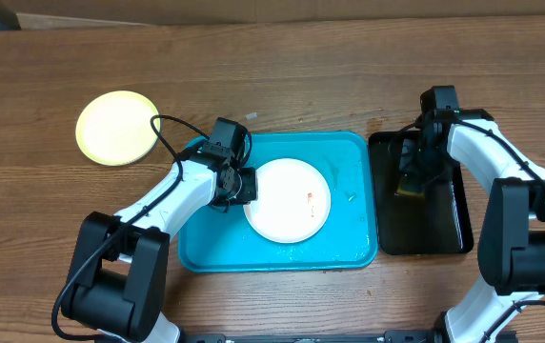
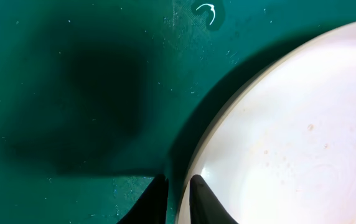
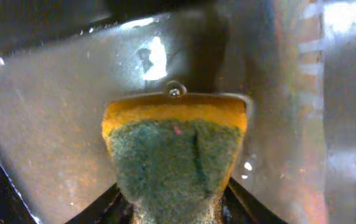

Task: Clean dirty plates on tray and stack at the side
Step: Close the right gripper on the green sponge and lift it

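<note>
place: robot lab | cues: wooden table, left arm, right arm

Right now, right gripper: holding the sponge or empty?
Holding. The right gripper pinches the sponge from both sides, over the black tray.

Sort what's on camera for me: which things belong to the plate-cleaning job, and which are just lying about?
Job:
- round white plate with red smears
- round lime-yellow plate
- turquoise rectangular plastic tray
- yellow-and-green sponge
- narrow black tray

Lying about:
- nothing loose that I can see, only the brown wooden table
</note>
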Controlling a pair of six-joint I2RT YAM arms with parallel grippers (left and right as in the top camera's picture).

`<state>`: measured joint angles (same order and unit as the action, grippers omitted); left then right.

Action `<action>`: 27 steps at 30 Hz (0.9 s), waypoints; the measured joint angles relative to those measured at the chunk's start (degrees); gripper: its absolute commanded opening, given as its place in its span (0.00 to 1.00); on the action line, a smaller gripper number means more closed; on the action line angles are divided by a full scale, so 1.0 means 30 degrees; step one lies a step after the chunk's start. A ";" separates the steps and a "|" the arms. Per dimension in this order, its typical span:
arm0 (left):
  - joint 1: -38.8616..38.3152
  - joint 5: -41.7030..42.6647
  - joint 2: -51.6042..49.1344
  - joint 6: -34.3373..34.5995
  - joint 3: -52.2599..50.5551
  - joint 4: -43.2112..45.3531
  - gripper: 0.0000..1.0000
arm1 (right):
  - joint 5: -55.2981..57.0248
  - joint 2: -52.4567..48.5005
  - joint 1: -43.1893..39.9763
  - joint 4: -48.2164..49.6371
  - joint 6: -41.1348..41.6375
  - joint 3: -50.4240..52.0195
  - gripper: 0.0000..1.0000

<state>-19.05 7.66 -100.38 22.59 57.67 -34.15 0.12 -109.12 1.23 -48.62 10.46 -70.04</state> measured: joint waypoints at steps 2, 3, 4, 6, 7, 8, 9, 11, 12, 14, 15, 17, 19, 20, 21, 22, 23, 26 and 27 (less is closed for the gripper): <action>0.0000 0.0000 0.0000 0.0000 0.0000 0.0051 0.15 | -0.0058 0.0000 -0.0007 0.0131 -0.0124 0.0000 0.14; 0.0000 0.0000 0.0000 0.0000 0.0000 0.0051 0.15 | -0.0080 0.0000 0.0000 0.0219 -0.0044 0.0000 0.09; 0.0000 0.0000 0.0000 0.0000 0.0000 0.0051 0.14 | -0.0124 0.0000 -0.0007 0.0255 -0.0036 0.0000 0.06; 0.0000 0.0000 0.0000 0.0000 0.0000 0.0051 0.14 | -0.0270 0.0000 0.0000 0.0313 0.0022 -0.0007 0.04; 0.0000 0.0000 0.0000 0.0000 0.0000 0.0051 0.14 | -0.0342 0.0000 0.0000 0.0328 0.0036 -0.0007 0.04; 0.0000 0.0000 0.0000 0.0000 0.0000 0.0051 0.14 | -0.0393 0.0000 0.0000 0.0342 0.0007 0.0000 0.04; 0.0000 0.0000 0.0000 0.0000 0.0000 0.0051 0.14 | -0.0415 0.0000 0.0000 0.0350 -0.0029 0.0000 0.04; 0.0000 0.0000 0.0000 0.0000 0.0000 0.0051 0.14 | -0.0437 0.0000 0.0000 0.0379 -0.0109 0.0000 0.04; 0.0000 0.0000 0.0000 0.0000 0.0000 0.0051 0.14 | -0.0444 0.0000 0.0000 0.0372 -0.0160 -0.0007 0.04; 0.0000 0.0000 0.0000 0.0000 0.0000 0.0066 0.12 | -0.0466 0.0000 0.0000 0.0168 -0.0240 -0.0044 0.04; 0.0000 0.0000 0.0000 0.0000 0.0000 0.0073 0.11 | -0.0466 0.0000 0.0000 -0.0102 -0.0277 -0.0131 0.04; 0.0000 0.0000 0.0000 0.0000 0.0000 0.0095 0.10 | -0.0466 0.0000 0.0000 -0.0546 -0.0357 -0.0415 0.04; 0.0000 0.0007 0.0000 0.0000 0.0000 0.0095 0.10 | -0.0459 0.0000 0.0000 -0.0874 -0.0372 -0.0903 0.04; 0.0000 0.0000 0.0000 0.0000 0.0000 0.0087 0.11 | -0.0452 0.0000 0.0000 -0.0991 -0.0386 -0.1093 0.04; 0.0000 0.0000 0.0000 0.0000 0.0000 0.0073 0.12 | -0.0459 0.0000 0.0000 -0.1137 -0.0401 -0.1348 0.04; 0.0000 0.0007 0.0000 0.0000 0.0000 0.0051 0.12 | -0.0459 0.0000 0.0000 -0.1180 -0.0423 -0.1530 0.04; 0.0000 0.0000 0.0000 0.0000 0.0000 0.0036 0.13 | -0.0452 0.0007 0.0000 -0.1188 -0.0423 -0.1661 0.04; 0.0000 0.0000 0.0000 0.0000 0.0000 0.0044 0.15 | -0.0444 0.0138 0.0000 -0.1384 -0.0423 -0.1756 0.04; 0.0000 0.0000 0.0000 0.0000 0.0000 0.0036 0.15 | -0.0444 0.0211 0.0000 -0.1523 -0.0423 -0.1756 0.04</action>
<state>-19.05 7.66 -100.38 22.59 57.67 -34.04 -1.21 -108.49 1.23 -53.19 9.19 -75.31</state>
